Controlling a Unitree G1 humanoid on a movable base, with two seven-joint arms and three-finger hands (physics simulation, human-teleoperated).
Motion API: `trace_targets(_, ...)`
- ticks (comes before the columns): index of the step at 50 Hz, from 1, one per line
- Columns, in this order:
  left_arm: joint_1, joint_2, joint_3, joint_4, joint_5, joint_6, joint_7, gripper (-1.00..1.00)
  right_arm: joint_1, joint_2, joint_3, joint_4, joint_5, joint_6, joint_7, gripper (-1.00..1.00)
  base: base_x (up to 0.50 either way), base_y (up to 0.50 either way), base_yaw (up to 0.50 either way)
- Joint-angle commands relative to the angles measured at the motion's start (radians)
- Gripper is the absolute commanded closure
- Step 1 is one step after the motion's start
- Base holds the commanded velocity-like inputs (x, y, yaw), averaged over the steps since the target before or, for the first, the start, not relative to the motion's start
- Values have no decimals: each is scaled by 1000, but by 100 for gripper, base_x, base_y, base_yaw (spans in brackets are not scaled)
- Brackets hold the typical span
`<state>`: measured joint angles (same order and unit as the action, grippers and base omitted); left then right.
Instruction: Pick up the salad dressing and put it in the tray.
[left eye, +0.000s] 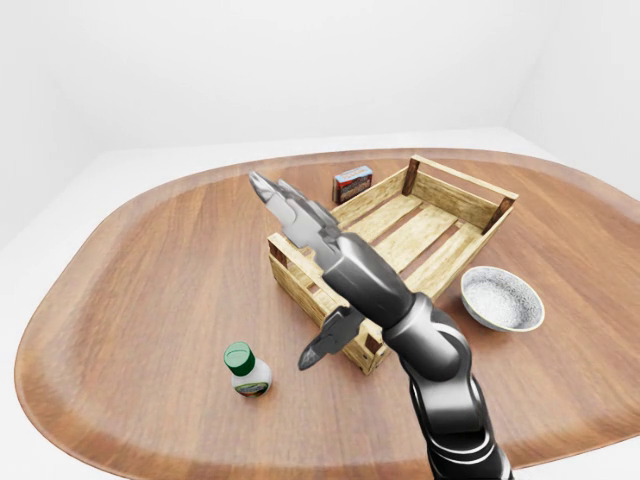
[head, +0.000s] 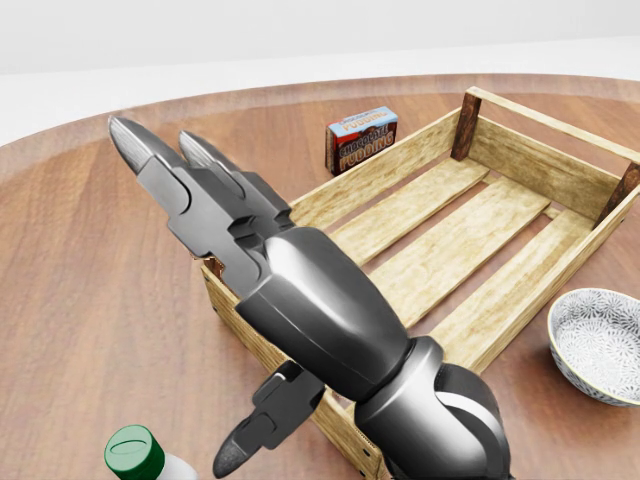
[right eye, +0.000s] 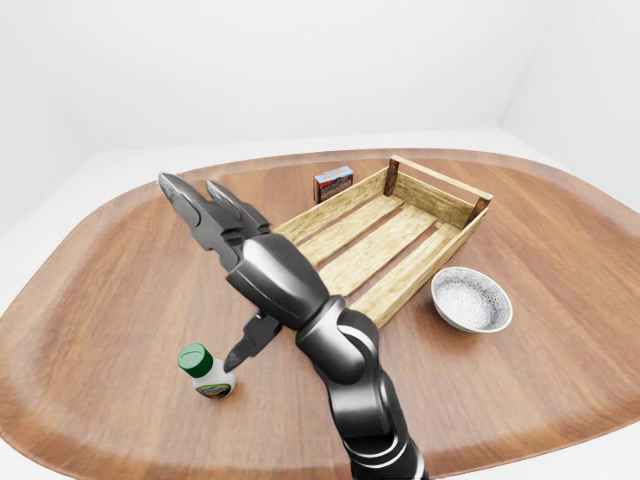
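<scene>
- Right hand: we record one arm, entering the eye views from bottom centre-right, which we take for the right. Its three fingers are spread wide and hold nothing; two point toward the upper left, and the thumb hangs down apart from them.
- Salad dressing bottle: white body, green cap, upright on the table. In the left-eye view it sits just left of the thumb tip, untouched and outside the crate.
- Wooden slatted crate: we list it as the tray. It lies at an angle at table centre; its near-left corner is hidden behind the hand.
- Small box: red and blue printed carton, standing just beyond the crate's upper-left wall.
- Speckled bowl: just right of the crate, apart from it.
- Round wooden table: bears everything listed.
- Left hand: not in view.
</scene>
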<state>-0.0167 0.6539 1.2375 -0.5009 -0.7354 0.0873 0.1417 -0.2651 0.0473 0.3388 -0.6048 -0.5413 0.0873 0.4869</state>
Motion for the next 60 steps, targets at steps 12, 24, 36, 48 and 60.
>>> trace_targets(12,0,-5,-7,14,6,0,-5,-100,-20,175,120,468,-390,0,211,-100,0,0,0)
trace_targets(24,3,-19,-23,33,20,0,-17,-100,-124,244,65,869,-474,0,211,-100,0,0,0)
trace_targets(36,7,-23,-23,49,18,0,-18,-100,-302,302,17,1227,-483,0,211,-100,0,0,0)
trace_targets(48,15,-28,-19,75,19,0,-31,-100,-416,302,-8,1443,-486,0,211,-100,0,0,0)
trace_targets(60,21,-34,-18,83,15,0,-34,-100,-609,302,-113,1785,-393,0,211,-100,0,0,0)
